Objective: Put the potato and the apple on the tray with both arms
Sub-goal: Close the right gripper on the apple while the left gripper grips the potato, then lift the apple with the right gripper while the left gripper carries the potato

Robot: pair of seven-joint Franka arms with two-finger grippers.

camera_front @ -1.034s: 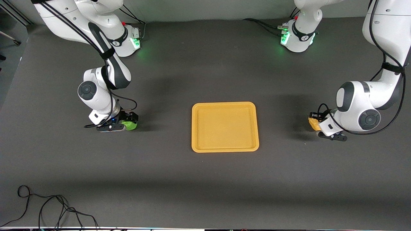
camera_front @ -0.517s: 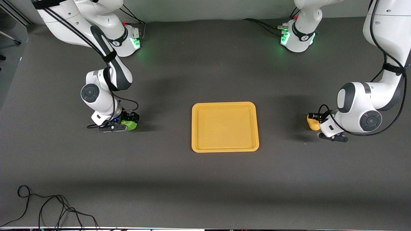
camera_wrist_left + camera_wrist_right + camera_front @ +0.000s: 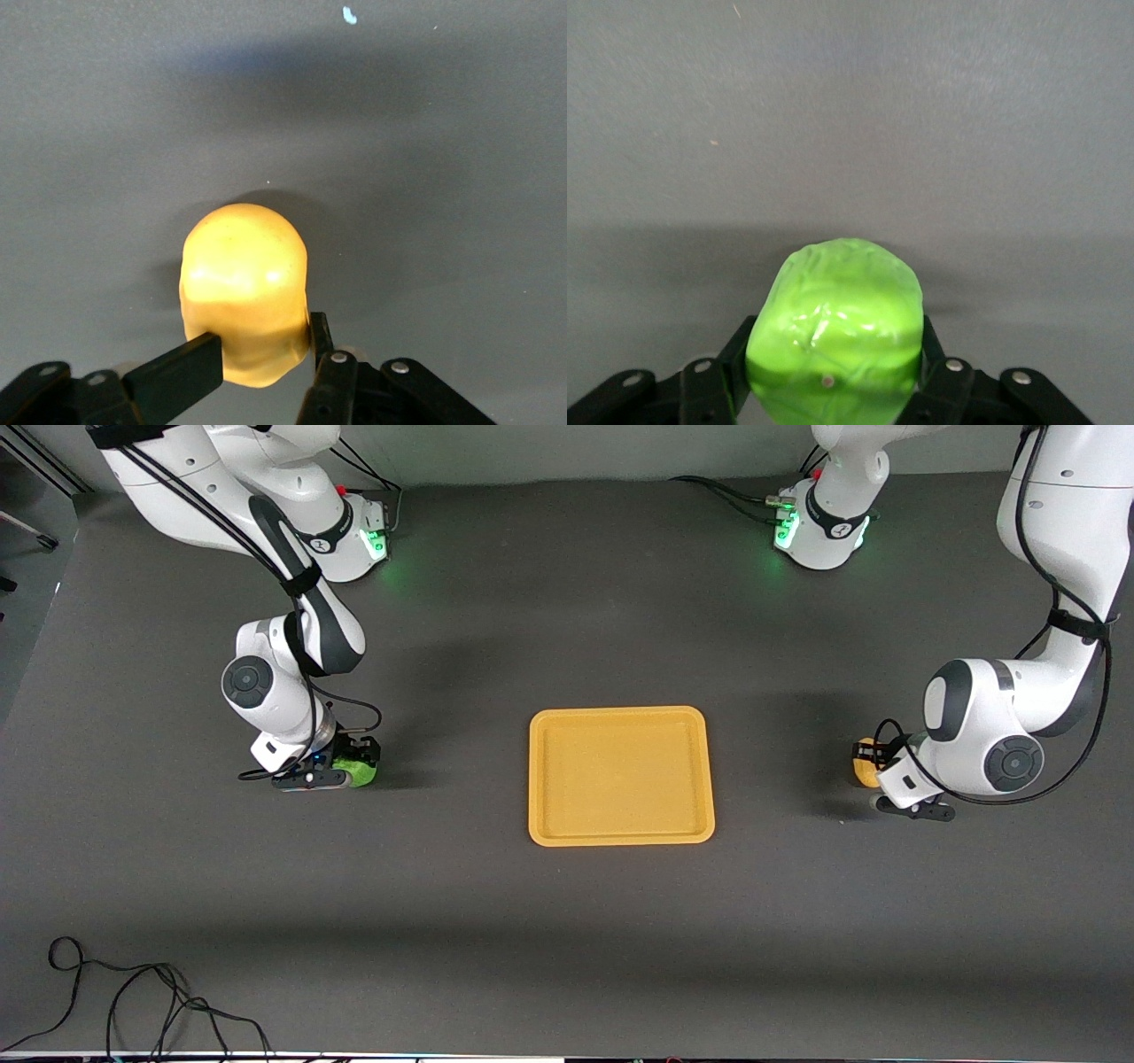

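Note:
The yellow-orange tray (image 3: 621, 833) lies flat in the middle of the table with nothing on it. My left gripper (image 3: 873, 764) is shut on the yellow-orange potato (image 3: 862, 764), low over the table at the left arm's end; in the left wrist view both fingers press the potato (image 3: 244, 288) between them, my left gripper (image 3: 264, 347) closed round its base. My right gripper (image 3: 354, 764) is shut on the bright green apple (image 3: 358, 771), low over the table at the right arm's end; in the right wrist view the apple (image 3: 834, 341) fills my right gripper (image 3: 834, 354).
A black cable (image 3: 133, 1001) lies looped near the table's front edge at the right arm's end. Both arm bases (image 3: 819, 522) stand at the table's back edge with green lights on. The dark grey table (image 3: 567, 921) surrounds the tray.
The left gripper holds the potato as before, and the right gripper has closed on the apple. The left gripper with the potato has shifted slightly and sunk a little. The right gripper with the apple has barely moved.

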